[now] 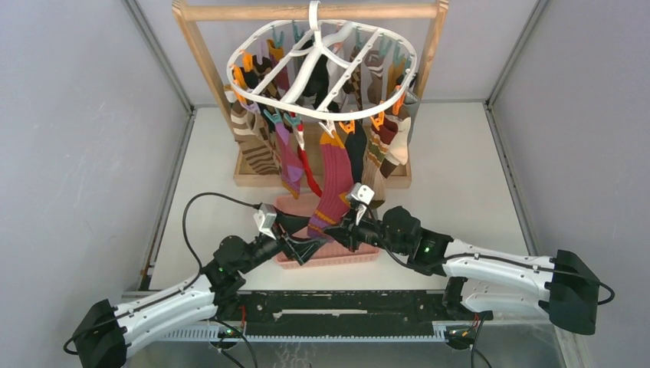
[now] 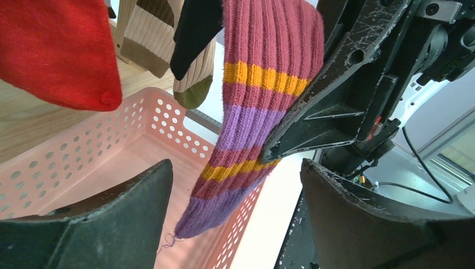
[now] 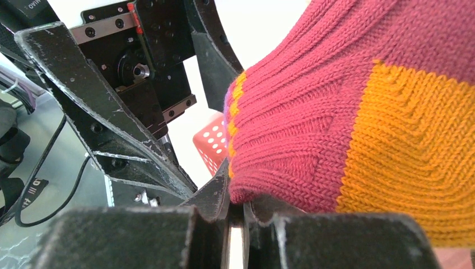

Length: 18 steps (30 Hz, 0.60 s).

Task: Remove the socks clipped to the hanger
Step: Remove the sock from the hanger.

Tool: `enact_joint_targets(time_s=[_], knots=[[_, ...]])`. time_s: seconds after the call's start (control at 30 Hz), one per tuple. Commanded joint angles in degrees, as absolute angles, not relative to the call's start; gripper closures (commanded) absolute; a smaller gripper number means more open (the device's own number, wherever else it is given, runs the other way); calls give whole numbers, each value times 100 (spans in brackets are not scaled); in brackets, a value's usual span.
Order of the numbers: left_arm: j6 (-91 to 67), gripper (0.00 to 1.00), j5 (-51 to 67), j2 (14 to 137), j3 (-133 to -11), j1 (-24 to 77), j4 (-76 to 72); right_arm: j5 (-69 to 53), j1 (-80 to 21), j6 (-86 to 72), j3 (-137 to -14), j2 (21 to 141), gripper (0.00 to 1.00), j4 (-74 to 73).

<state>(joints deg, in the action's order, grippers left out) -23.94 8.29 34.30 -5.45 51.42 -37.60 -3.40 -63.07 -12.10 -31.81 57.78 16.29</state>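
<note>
The white oval hanger (image 1: pixel 306 113) hangs from a wooden stand, with several socks clipped round it. A long maroon sock with orange and purple stripes (image 1: pixel 333 184) hangs down from a front clip above the pink basket. My right gripper (image 1: pixel 349 230) is shut on this sock low down; the right wrist view shows the knit (image 3: pixel 336 112) pinched at the tips of the gripper (image 3: pixel 238 207). My left gripper (image 1: pixel 306 249) is open. In its wrist view the sock's purple toe (image 2: pixel 224 207) hangs between the spread fingers of the gripper (image 2: pixel 235 168), touching neither.
The pink perforated basket (image 1: pixel 360 257) lies under both grippers, in front of the wooden frame stand (image 1: pixel 201 54). A red sock (image 2: pixel 56 50), a black one and a striped beige one hang close behind the left gripper. Grey walls flank the table.
</note>
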Motion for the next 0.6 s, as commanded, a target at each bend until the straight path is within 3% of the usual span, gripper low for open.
enact_joint_targets(time_s=[0.0, 0.1, 0.37, 0.53, 0.57], knots=[[-2367, 18, 1008, 3348, -475, 5174, -3967, -387, -6282, -1316, -3523, 5850, 88, 1925], [-2374, 27, 1045, 3354, -472, 5169, -3988, -369, -6253, -1316, -3533, 5903, 88, 1955], [-2373, 74, 1018, 3481, -524, 5172, -3990, -487, -6138, -1362, -3541, 6018, 88, 2039], [-2374, 99, 963, 3648, -616, 5171, -3991, -485, -6125, -1359, -3552, 6022, 88, 1986], [-2382, 100, 918, 3682, -630, 5169, -3990, -471, -6112, -1362, -3547, 5998, 88, 1953]])
